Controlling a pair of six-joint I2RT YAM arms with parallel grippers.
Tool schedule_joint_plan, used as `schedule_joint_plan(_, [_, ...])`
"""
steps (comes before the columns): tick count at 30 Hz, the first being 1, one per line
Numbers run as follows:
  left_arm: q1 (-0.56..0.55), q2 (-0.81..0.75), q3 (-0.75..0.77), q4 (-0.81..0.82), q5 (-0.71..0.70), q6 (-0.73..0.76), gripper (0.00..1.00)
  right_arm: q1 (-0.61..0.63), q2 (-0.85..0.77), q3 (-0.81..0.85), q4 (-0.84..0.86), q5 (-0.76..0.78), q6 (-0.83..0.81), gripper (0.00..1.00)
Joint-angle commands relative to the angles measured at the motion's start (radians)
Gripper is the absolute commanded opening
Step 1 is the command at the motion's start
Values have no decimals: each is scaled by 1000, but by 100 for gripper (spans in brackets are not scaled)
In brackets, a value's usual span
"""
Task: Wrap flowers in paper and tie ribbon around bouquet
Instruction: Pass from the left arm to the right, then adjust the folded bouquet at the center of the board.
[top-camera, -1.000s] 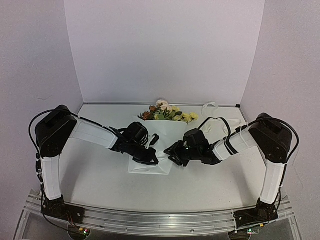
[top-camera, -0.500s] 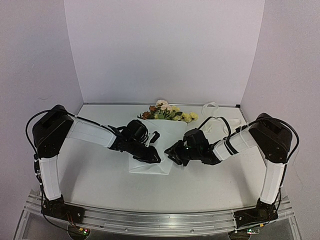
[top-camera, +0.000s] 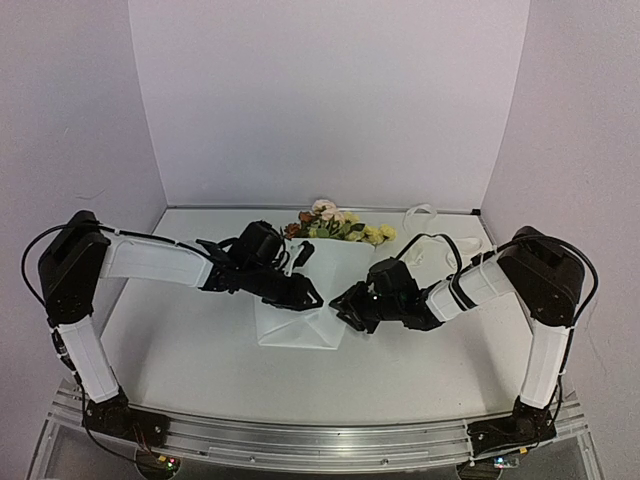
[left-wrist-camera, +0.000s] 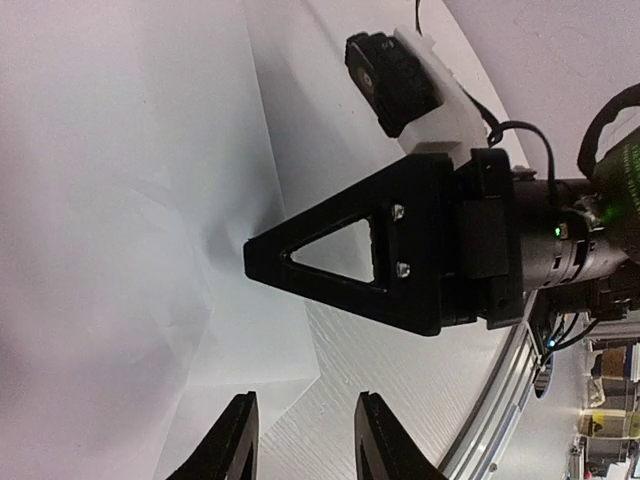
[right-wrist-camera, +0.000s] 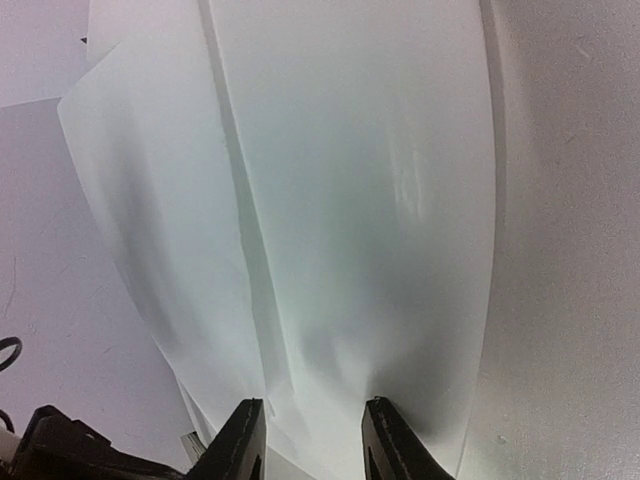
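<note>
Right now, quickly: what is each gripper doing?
Left gripper: jaws open, holding nothing.
Right gripper: jaws astride the paper; grip cannot be told.

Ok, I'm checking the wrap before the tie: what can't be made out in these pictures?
- Stems of the flowers: top view, covered by the paper.
- Ribbon: top view, too small to trace, partly behind the right arm.
- Right gripper: right wrist view, paper fills the gap between its fingers; whether it pinches the paper is unclear.
</note>
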Motion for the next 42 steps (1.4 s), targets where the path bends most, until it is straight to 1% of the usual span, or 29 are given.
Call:
schedule_joint_plan(1, [41, -126, -35, -82, -193, -76, 37, -2, -8, 31, -5, -4, -36, 39])
schedule_joint_plan(4, [93, -149, -59, -217, -420, -159, 35, 1, -10, 39, -9, -11, -51, 42])
schedule_joint_plan(5, [121, -148, -74, -250, -467, -192, 34, 1, -11, 42, -12, -14, -59, 42])
schedule_joint_plan(8, [204, -143, -154, -260, -521, -256, 31, 5, -9, 63, -26, -28, -91, 46])
schedule_joint_plan(11, [246, -126, -224, -196, -499, -281, 31, 8, 5, 83, -31, -49, -115, 50])
schedule_joint_plan(14, [252, -91, -228, -139, -454, -285, 30, 13, 32, 109, -32, -66, -131, 54])
schedule_joint_plan(19, [248, -35, -192, -72, -361, -259, 29, 20, 57, 146, -37, -75, -156, 59])
schedule_joint_plan(25, [220, -1, -123, -91, -341, -215, 29, 20, 58, 155, -36, -63, -174, 61])
schedule_joint_plan(30, [190, 29, -72, -127, -355, -184, 29, 22, 24, 114, 22, -30, -185, 63])
schedule_joint_plan(35, [178, 50, -40, -161, -373, -175, 28, 23, -32, 38, 85, 27, -182, 64])
schedule_joint_plan(39, [171, 63, -12, -192, -385, -172, 28, 24, -81, -38, 100, 90, -149, 63])
schedule_joint_plan(42, [163, 65, 6, -212, -419, -169, 28, 25, -125, -105, 101, 146, -139, 63])
